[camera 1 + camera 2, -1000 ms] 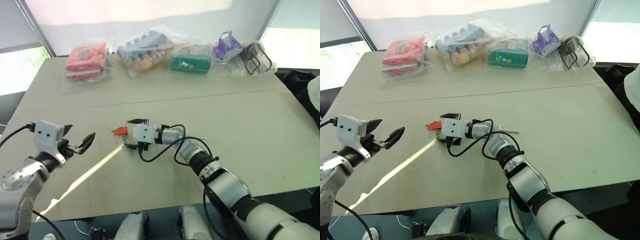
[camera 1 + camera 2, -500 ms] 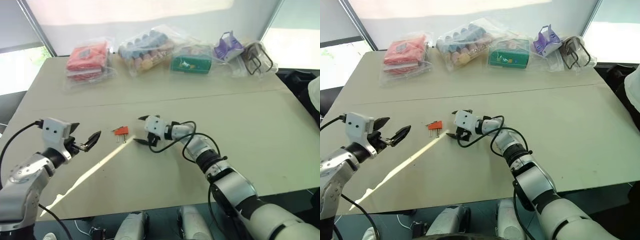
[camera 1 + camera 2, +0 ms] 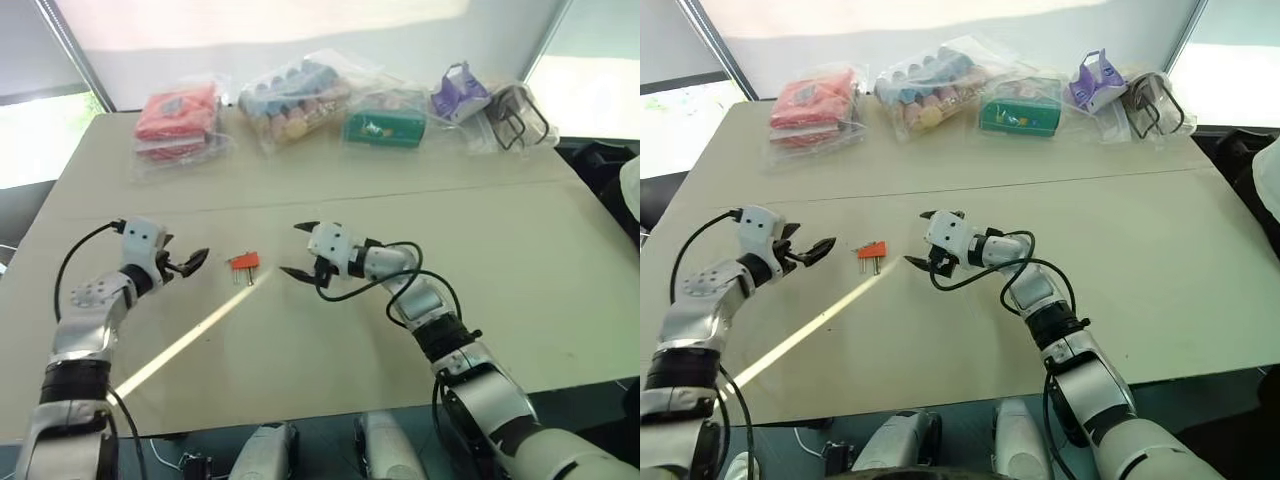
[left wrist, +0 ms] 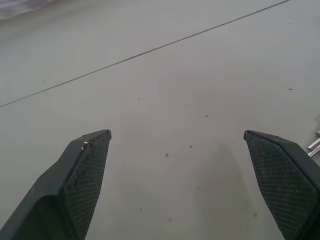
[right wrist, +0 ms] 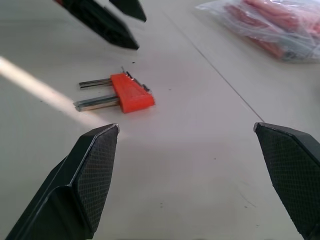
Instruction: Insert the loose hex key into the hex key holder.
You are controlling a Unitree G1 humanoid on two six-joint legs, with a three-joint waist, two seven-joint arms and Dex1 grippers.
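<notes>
Pale beige, the wide surface (image 3: 520, 300) carries a row of clear plastic packets (image 3: 290, 95) along its far edge and, near its middle, the small red-orange plastic hex key holder (image 3: 242, 262), lying flat with two short metal keys sticking out toward the robot. It sits between the left claw (image 3: 180, 265) and the right claw (image 3: 300, 250), both spread wide, both empty and both apart from it. I cannot pick out the loose thin silver hex key anywhere in these views.

The holder looks light and rigid, likely to skid on the smooth top if nudged, so pinching across its flat red sides should steady it. The key would be stiff, slick and thin; grip its long leg firmly.
</notes>
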